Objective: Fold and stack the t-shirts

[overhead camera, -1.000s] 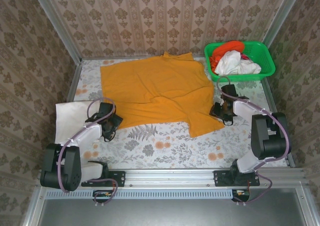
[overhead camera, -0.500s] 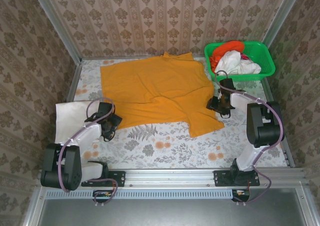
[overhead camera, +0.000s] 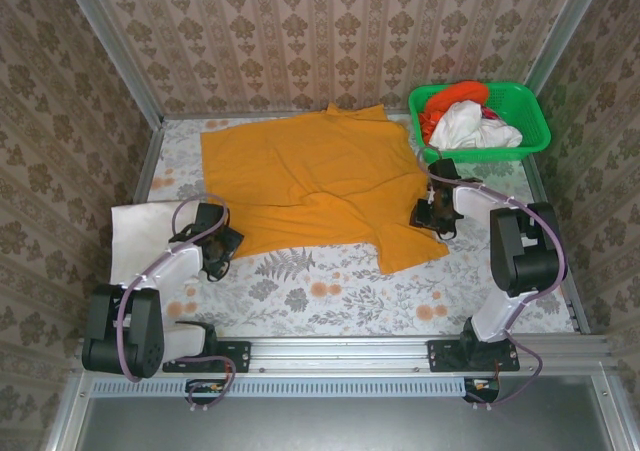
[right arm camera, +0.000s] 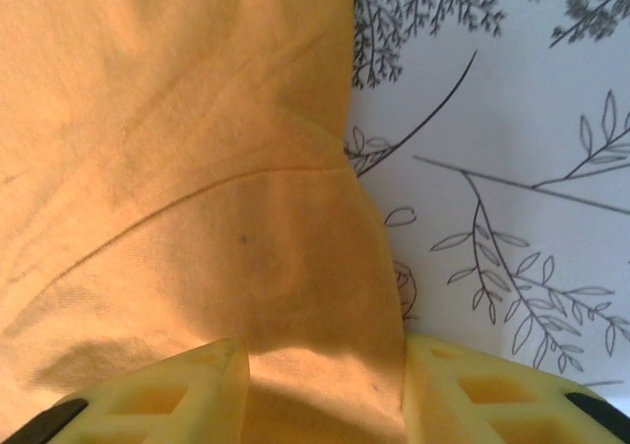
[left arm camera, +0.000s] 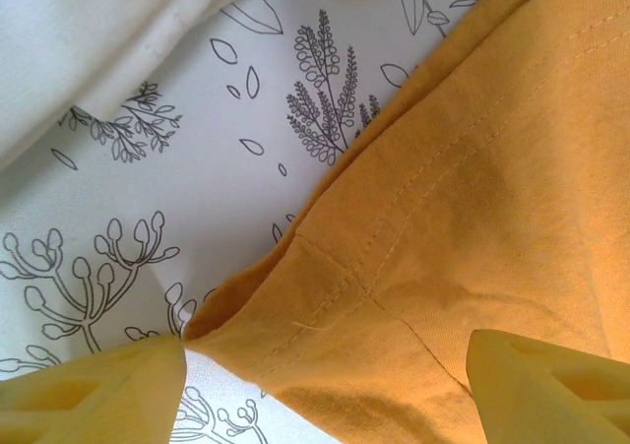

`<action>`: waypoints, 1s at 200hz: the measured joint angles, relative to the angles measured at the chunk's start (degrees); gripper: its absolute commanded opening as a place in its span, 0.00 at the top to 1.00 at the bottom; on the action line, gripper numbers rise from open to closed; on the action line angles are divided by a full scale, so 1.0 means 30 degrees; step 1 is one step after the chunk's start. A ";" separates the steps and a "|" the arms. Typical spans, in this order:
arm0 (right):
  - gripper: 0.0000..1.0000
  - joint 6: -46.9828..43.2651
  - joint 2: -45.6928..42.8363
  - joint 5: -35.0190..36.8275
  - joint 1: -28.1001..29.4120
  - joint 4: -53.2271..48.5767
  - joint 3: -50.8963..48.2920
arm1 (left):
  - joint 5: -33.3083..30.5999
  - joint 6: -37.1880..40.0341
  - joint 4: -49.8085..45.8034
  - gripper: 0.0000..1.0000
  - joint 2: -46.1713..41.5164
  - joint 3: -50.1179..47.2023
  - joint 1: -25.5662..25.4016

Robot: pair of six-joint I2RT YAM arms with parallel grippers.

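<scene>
An amber-orange t-shirt (overhead camera: 320, 176) lies spread flat on the floral table. My left gripper (overhead camera: 222, 243) is at its lower-left corner. In the left wrist view that gripper (left arm camera: 325, 395) is wide open, with the stitched hem corner (left arm camera: 335, 296) lying between its yellow fingers (left arm camera: 98, 395). My right gripper (overhead camera: 432, 214) sits at the shirt's right edge. In the right wrist view its jaws (right arm camera: 325, 395) straddle a raised fold of the orange fabric (right arm camera: 295, 267), still apart. A folded white t-shirt (overhead camera: 140, 236) lies at the left. White (overhead camera: 470, 126) and red-orange (overhead camera: 455, 98) t-shirts fill the basket.
The green lattice basket (overhead camera: 535, 131) stands at the back right corner, just behind the right arm. Patterned walls enclose the table on three sides. Bare floral tabletop (overhead camera: 330, 286) stretches along the front, between the shirt and the arm bases.
My right gripper has moved back and slightly left along the shirt's right edge, and its jaws have narrowed around the fabric. The left gripper has hardly moved.
</scene>
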 measured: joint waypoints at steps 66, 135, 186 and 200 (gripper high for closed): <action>1.00 -0.0204 -0.0080 0.0510 0.0299 -0.1151 0.0029 | 0.0051 -0.0007 -0.0058 0.27 0.0124 0.0109 0.0124; 1.00 -0.0146 -0.0211 0.0510 0.0291 -0.1071 0.0029 | -0.0036 0.0036 0.0510 0.53 0.0576 0.0117 0.0408; 1.00 -0.0124 -0.0299 0.0503 0.0291 -0.0969 -0.0087 | 0.0015 -0.0080 0.0976 0.99 0.0984 0.0131 0.0495; 1.00 -0.0029 -0.0539 0.0488 0.0291 -0.0801 -0.0270 | 0.0007 0.0000 0.0954 1.00 0.0969 0.0138 0.0495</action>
